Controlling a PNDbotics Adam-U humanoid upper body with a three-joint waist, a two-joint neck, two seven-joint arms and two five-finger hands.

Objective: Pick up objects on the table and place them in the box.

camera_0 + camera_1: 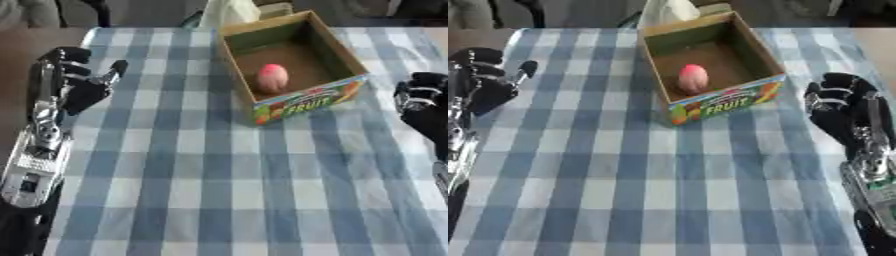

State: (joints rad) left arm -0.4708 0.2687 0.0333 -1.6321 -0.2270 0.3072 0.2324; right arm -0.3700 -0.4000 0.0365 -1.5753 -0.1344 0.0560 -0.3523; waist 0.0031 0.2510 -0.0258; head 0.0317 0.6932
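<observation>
Both hands are hovering over the blue-and-white checked tabletop (227, 190), one at each side edge, neither touching anything.

Left hand (77, 85): showing at the left edge, fingers curling inward with the thumb sticking out toward the box; it is grasping nothing. Silver forearm is running down toward the lower left corner.

Right hand (840, 107): showing at the right edge, fingers curling over at the top, open, also holding nothing. The box is sitting just beyond and inward of this hand, apart from it.

Box (745, 45): an open cardboard carton with "FRUIT" lettering on its near wall, standing upright between the two hands and farther from the robot than either, closer to the right hand than the left.

Pink object (693, 78): rounded, peach-like, lying inside the box on its floor, near the front wall. It is well apart from both hands.

A white thing (667, 11) is standing just behind the box's far wall; identity unclear.
</observation>
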